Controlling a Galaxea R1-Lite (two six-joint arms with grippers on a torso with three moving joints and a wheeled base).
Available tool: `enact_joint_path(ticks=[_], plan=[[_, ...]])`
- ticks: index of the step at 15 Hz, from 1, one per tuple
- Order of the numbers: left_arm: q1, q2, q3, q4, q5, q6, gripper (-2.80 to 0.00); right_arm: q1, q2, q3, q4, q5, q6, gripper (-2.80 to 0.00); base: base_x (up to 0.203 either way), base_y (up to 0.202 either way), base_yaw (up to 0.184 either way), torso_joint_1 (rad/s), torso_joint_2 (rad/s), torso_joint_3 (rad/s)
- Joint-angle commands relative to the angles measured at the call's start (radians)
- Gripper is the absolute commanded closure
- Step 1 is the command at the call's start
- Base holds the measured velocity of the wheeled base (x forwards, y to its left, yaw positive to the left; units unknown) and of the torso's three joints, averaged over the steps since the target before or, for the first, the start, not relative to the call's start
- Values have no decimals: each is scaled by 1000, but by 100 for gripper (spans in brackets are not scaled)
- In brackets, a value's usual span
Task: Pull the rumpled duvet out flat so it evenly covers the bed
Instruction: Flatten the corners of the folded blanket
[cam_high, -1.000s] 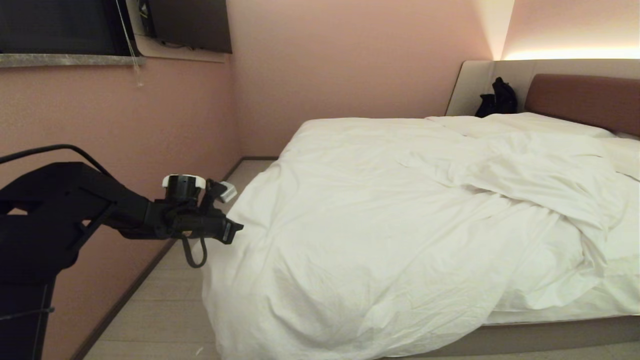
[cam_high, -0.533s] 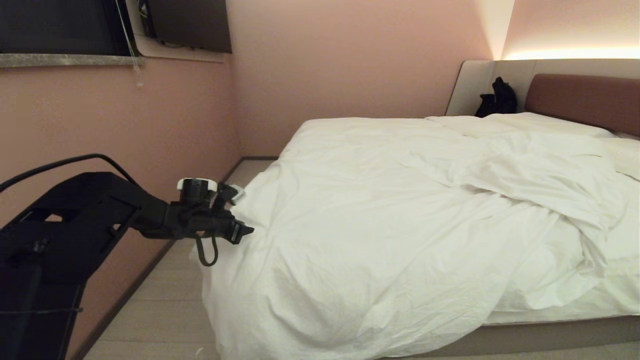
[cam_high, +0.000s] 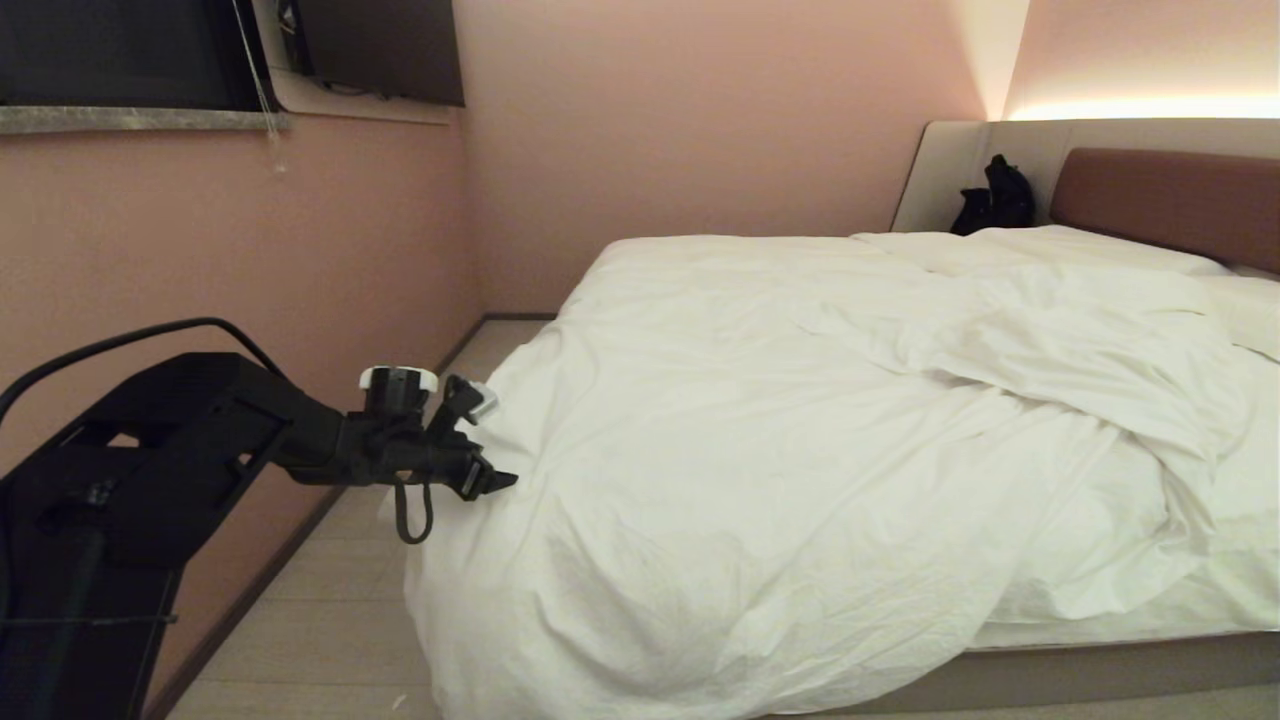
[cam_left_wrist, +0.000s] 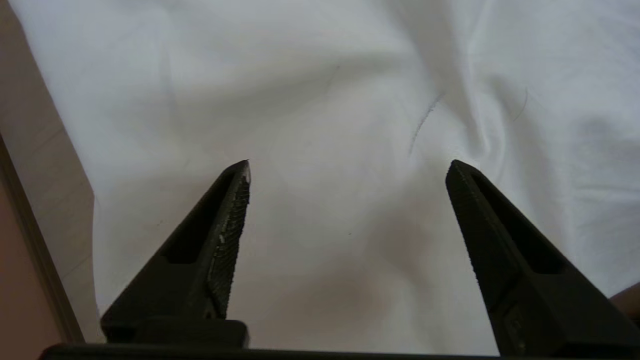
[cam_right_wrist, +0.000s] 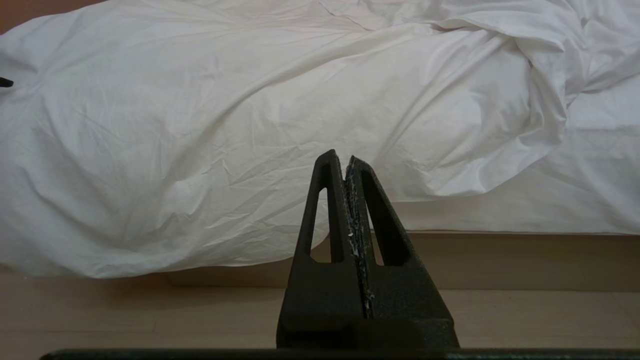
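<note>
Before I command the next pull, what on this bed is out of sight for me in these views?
- Far right side of the bed: cut off by the head view's edge.
- Mattress corner near the left gripper: covered by the duvet.
- Pillows: hidden under duvet folds by the headboard.
- Black item beside the headboard: too small to identify.

The bed (cam_high: 1100, 670) runs off the head view's right edge; the duvet (cam_high: 760, 450) hides its near-left corner.
</note>
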Motion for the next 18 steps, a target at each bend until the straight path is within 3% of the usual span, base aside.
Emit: enact_joint_path(ticks=[1,12,18], plan=[[-10,-1,-4,-1,-3,-5,-280,0,1,0,0,-1,0,0,0,0,0,0,0,0],[-25,103,-85,26,9,-11,-280,0,1,0,-1,1,0,0,0,0,0,0,0,0],[-47,133,-168,179,41,-9,-280,0,1,0,0,-1,0,0,0,0,0,0,0,0]])
